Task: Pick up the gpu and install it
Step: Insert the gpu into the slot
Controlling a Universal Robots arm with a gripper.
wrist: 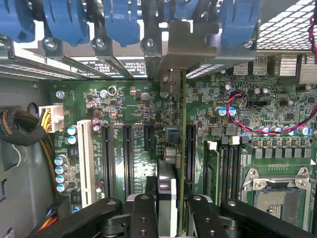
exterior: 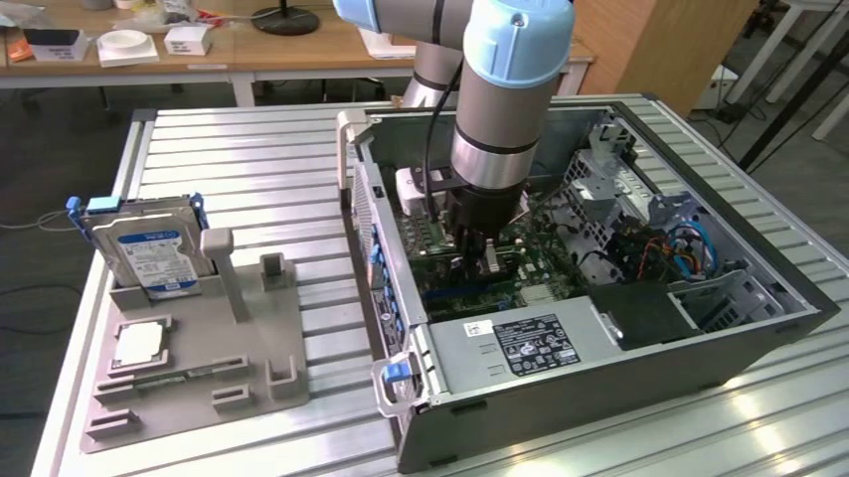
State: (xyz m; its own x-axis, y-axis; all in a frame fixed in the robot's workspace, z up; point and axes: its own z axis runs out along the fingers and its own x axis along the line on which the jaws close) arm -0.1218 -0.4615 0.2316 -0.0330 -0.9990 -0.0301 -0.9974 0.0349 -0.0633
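Reaching down from above into the open computer case (exterior: 796, 298) on the slatted metal table (exterior: 239, 169), with the end effector (exterior: 486, 248) low over the motherboard (wrist: 133, 99). Clamped shut on the gpu (wrist: 182, 148), pressing on both faces of the thin card with black fingers (wrist: 143, 213). Holding that card upright on its long edge, seen edge-on in the wrist view as a narrow green line running from the end effector to a metal bracket (wrist: 185, 44) at the case's rear slot openings. Standing just beside one black expansion slot (wrist: 190, 153), near a row of other black slots (wrist: 127, 158) and one white slot (wrist: 85, 158); cannot tell whether seated in the board. Lined up under blue retention clips (wrist: 121, 20) along the rear wall. Close to a red-and-black wire pair (wrist: 257, 126) and, further along the board, a bare CPU socket (wrist: 277, 193).

Out on the table toward the exterior view's left, well apart from the case: a grey parts fixture (exterior: 199, 397), carrying a hard drive (exterior: 149, 253) with a blue-white label upright at its far end, a square processor chip (exterior: 139, 343) lying flat, and a narrow green memory stick (exterior: 179, 376) just beside the chip. Inside the case, at its near side, a power supply (exterior: 524, 343) with a black label.
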